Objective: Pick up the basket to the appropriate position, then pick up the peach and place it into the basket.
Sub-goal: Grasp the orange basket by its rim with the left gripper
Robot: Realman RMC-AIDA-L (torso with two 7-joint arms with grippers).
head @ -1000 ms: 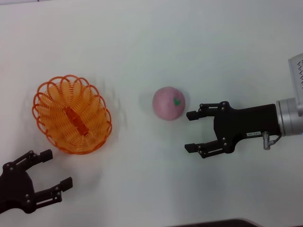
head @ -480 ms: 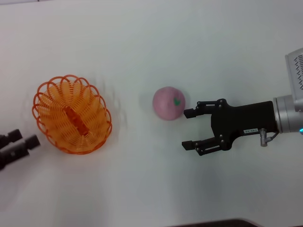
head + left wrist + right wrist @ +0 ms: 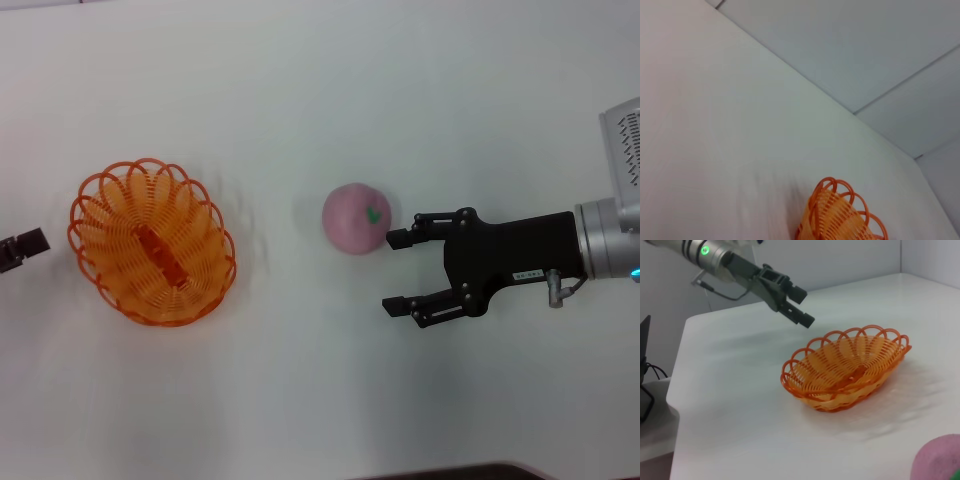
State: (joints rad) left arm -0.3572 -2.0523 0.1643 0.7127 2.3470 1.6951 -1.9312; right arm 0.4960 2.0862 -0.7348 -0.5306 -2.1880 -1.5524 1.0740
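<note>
While empty, the basket point(image 3: 152, 241), apart from peach point(image 3: 355, 218) beside spread right end effector point(image 3: 396, 272).

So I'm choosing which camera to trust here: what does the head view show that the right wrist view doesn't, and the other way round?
Only the head view shows the right pincer, open beside the whole peach without touching it, and the basket from above with its solid bottom strip.

Only the right wrist view shows the left pincer in full, raised above the table beyond the basket and open; the head view catches just its tip at the left edge.

Both show the basket empty and the peach outside it, though the wrist view catches only a corner of the peach.
</note>
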